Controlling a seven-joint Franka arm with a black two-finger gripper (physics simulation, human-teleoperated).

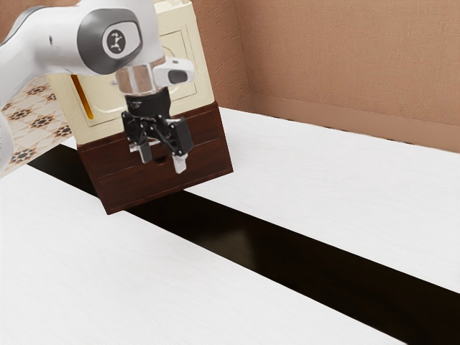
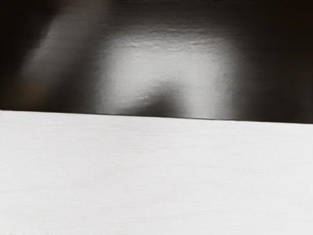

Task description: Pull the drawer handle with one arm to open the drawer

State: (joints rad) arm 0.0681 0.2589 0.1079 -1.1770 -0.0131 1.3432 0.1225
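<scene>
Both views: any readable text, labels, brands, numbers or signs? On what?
Readable words or numbers: none.
Arm: round emblem on the grey joint cover; no letters legible in it.
Dark brown drawer front and cream panel: no lettering visible.
White surface and glossy black strip: no text, just faint grain and reflections.

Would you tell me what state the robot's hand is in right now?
The hand is open, its fingers apart, gripping nothing.
</scene>
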